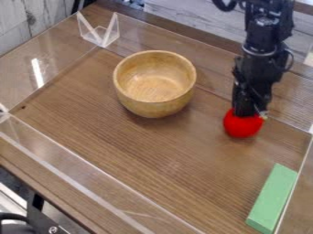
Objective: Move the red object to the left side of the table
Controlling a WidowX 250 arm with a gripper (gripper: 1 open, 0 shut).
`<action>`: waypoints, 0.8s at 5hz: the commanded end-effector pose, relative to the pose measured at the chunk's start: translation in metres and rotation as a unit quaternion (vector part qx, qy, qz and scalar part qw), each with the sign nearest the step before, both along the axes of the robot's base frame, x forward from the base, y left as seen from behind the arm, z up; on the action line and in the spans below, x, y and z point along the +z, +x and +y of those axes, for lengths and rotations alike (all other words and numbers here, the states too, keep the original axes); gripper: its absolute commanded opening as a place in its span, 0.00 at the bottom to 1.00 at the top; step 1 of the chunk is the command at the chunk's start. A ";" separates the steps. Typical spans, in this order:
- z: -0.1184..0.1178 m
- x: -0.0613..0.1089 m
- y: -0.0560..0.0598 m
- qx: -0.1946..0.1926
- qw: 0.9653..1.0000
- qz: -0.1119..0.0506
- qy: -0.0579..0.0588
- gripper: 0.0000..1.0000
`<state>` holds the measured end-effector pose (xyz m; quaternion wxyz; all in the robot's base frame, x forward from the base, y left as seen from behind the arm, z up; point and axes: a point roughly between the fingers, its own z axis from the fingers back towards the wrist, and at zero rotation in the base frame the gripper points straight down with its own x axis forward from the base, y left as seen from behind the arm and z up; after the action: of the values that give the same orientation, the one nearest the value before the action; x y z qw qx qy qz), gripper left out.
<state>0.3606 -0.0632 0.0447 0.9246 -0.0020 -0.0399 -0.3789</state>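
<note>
The red object (242, 126), a small strawberry-like toy, is just above the dark wood-grain table (146, 160) at the right side. My black gripper (251, 111) comes straight down onto its top. The fingers are drawn narrow together around the toy's upper part, which hides its leafy top. The toy seems to be just off the tabletop.
A wooden bowl (156, 82) stands left of the toy, near the table's middle. A flat green block (273, 198) lies at the front right corner. Clear acrylic walls (73, 178) edge the table, and a small clear stand (98, 30) sits at the back left.
</note>
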 end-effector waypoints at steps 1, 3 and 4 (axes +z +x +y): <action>0.016 0.061 0.008 -0.014 0.997 -0.071 0.007 0.00; 0.100 0.103 -0.010 0.038 0.994 -0.101 0.028 0.00; 0.141 0.096 -0.025 0.089 0.991 -0.098 0.031 0.00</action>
<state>0.3344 0.0791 0.1142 0.9523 0.0461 -0.0839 -0.2899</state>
